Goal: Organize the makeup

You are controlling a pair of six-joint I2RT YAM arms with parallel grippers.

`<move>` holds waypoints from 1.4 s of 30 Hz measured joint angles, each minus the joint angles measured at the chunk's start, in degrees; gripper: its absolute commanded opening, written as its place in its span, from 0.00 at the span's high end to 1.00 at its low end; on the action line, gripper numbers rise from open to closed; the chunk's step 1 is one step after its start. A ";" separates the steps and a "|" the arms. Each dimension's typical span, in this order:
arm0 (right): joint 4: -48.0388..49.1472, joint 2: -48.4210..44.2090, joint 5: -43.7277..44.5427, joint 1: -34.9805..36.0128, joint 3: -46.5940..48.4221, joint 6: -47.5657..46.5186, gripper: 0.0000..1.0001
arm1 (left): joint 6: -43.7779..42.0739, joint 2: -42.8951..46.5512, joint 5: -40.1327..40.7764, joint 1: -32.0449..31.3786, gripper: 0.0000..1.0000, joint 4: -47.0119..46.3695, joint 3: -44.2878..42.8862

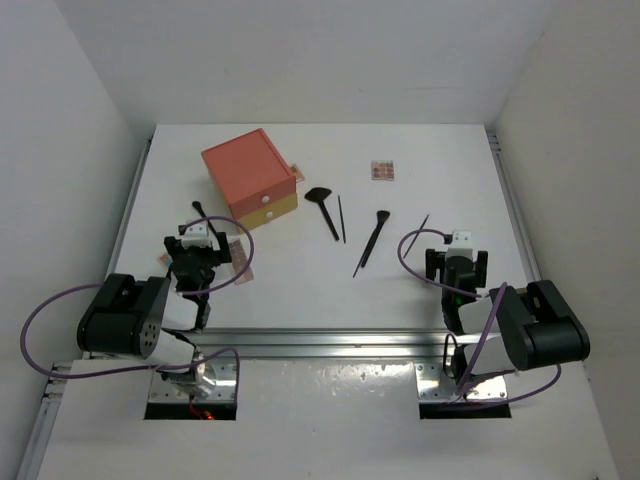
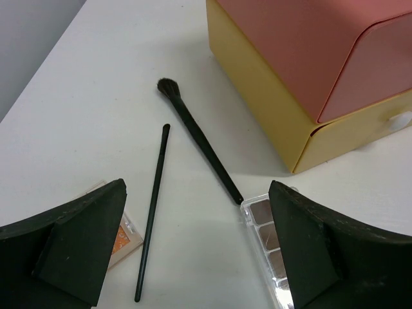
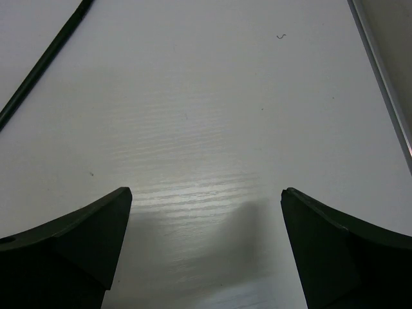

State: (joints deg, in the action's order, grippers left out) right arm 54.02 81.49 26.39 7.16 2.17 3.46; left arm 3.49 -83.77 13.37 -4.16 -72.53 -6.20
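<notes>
The makeup lies spread over the white table. A fan-headed brush point(image 1: 322, 208), a thin black stick point(image 1: 341, 218) and another brush point(image 1: 372, 240) lie in the middle, and a small pink-brown palette point(image 1: 382, 170) lies further back. My left gripper point(image 2: 197, 187) is open and hovers low. Between and ahead of its fingers lie a fluffy-tipped brush point(image 2: 199, 145) and a slim stick point(image 2: 153, 212). A brown-pan palette point(image 2: 264, 235) shows by its right finger, an orange palette point(image 2: 125, 235) by its left. My right gripper point(image 3: 206, 191) is open over bare table, a thin stick point(image 3: 45, 61) far to its upper left.
The orange-and-yellow drawer box point(image 1: 250, 178) stands shut at the back left, just right of and beyond my left gripper point(image 1: 203, 240). A metal rail point(image 3: 383, 77) edges the table to the right of my right gripper point(image 1: 457, 258). White walls enclose the table.
</notes>
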 measured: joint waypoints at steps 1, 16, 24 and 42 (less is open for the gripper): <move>0.00 0.00 0.00 0.00 0.00 0.00 0.00 | 0.00 0.00 0.00 0.00 0.01 -0.02 0.00; -8.07 -6.67 -0.55 3.69 0.66 -4.02 0.00 | 0.46 17.29 6.45 -0.57 0.01 31.82 -19.56; -25.79 -7.76 2.19 17.16 22.75 -23.37 0.00 | -3.48 32.17 0.11 -3.28 0.01 51.34 -28.28; -66.05 27.78 -17.49 29.94 94.01 -1.57 0.31 | -8.17 -10.71 -22.91 -0.57 0.43 90.16 -81.18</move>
State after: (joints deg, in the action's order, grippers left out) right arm -12.03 109.27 8.91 37.10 96.18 1.89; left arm -4.69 -94.48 -9.54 -4.73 17.63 -87.37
